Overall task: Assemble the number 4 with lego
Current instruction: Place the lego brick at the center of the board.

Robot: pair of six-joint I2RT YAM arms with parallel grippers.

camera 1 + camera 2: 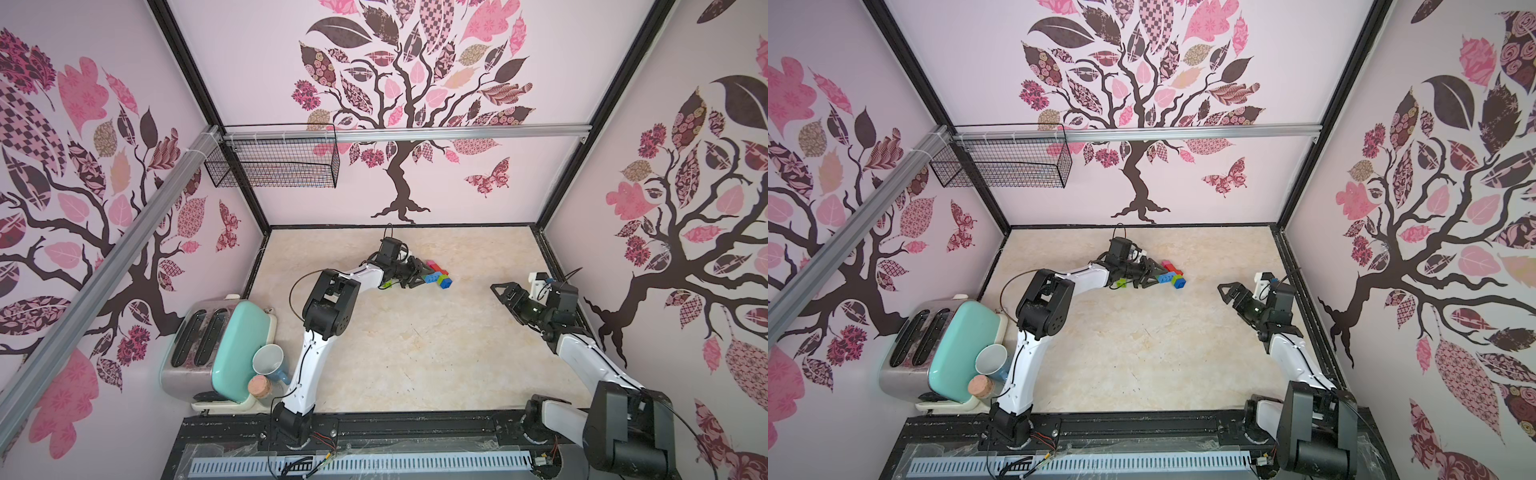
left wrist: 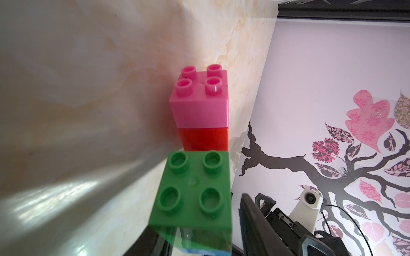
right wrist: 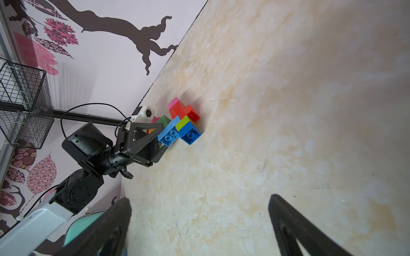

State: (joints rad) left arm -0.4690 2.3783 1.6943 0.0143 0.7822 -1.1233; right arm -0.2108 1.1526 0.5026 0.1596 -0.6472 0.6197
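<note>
The lego forms one joined cluster (image 1: 436, 274) at the far middle of the table, seen in both top views. In the right wrist view it shows a pink brick (image 3: 174, 102), red bricks (image 3: 185, 112), a lime brick (image 3: 183, 124), a blue brick (image 3: 189, 134), a light blue brick (image 3: 169, 134) and a green brick (image 3: 164, 119). My left gripper (image 2: 199, 221) straddles the green brick (image 2: 195, 188), and a gap shows between that brick and one finger (image 2: 255, 223). A lime piece (image 1: 388, 285) lies under the left wrist. My right gripper (image 3: 199, 198) hovers open and empty at the right.
A toaster (image 1: 195, 345), a mug (image 1: 268, 361) and a cork-topped jar (image 1: 259, 386) crowd the near left corner. A wire basket (image 1: 274, 164) hangs on the back rail. Walls close three sides.
</note>
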